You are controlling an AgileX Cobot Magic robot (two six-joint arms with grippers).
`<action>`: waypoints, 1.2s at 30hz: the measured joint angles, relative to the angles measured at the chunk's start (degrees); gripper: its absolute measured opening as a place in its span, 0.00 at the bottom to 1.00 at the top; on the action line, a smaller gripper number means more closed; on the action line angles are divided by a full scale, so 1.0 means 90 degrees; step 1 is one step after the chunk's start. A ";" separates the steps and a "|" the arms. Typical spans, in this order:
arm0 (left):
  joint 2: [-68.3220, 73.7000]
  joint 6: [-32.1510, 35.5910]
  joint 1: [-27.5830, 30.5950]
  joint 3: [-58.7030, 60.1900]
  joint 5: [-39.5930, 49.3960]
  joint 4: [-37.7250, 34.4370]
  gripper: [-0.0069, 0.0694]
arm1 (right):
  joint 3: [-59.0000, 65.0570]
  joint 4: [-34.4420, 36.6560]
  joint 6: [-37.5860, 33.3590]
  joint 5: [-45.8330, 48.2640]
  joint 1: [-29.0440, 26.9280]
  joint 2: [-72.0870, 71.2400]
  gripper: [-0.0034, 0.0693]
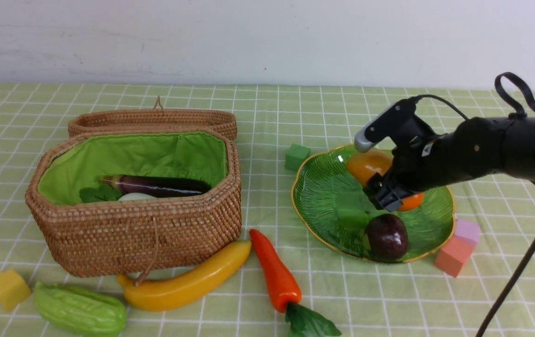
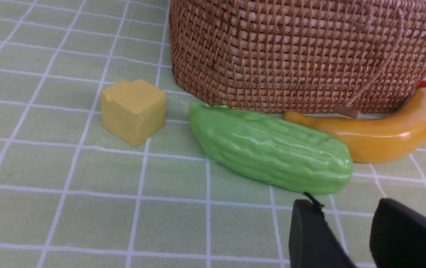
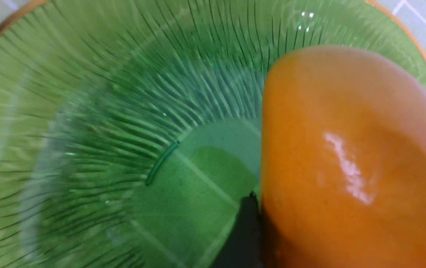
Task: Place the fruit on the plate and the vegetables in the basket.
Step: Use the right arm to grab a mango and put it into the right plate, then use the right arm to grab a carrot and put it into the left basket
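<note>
Just beside the fingers [image 3: 244, 232], mango [image 3: 347, 149] on plate [image 3: 86, 111]

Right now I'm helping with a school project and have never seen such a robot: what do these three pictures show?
A two-armed robot with pincer grippers. The wide picture looks forward from between the arms; the other two come from wrist cameras. On the checked cloth: a basket holding an eggplant, a plate with a mango and a purple fruit, and a banana, carrot and gourd lying loose. The right gripper sits at the mango; whether it grips is unclear. The left gripper is open and empty, near the gourd.
</note>
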 joint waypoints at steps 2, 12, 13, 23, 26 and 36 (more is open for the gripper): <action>0.0000 0.0000 0.0000 0.0000 0.0000 0.0000 0.40 | 0.0000 0.0000 0.0047 0.0126 0.0000 -0.0190 0.98; 0.0000 0.0000 0.0000 0.0000 0.0000 0.0000 0.40 | -0.0010 0.0696 0.1025 0.1394 0.0115 -0.1452 0.90; 0.0000 0.0000 0.0000 0.0000 0.0000 0.0000 0.40 | -0.0015 0.0886 0.1043 0.1660 0.0208 -0.1479 0.88; 0.0000 0.0000 0.0000 0.0000 0.0000 0.0000 0.40 | -0.0015 0.1374 0.1120 0.3206 0.1717 -0.1452 0.82; 0.0000 0.0000 0.0000 0.0000 0.0000 0.0000 0.40 | -0.0015 0.1402 0.1338 0.3175 0.2092 -0.1342 0.82; 0.0000 0.0000 0.0000 0.0000 0.0000 0.0000 0.40 | -0.0925 0.1439 0.2186 0.3417 0.2468 -0.0146 0.82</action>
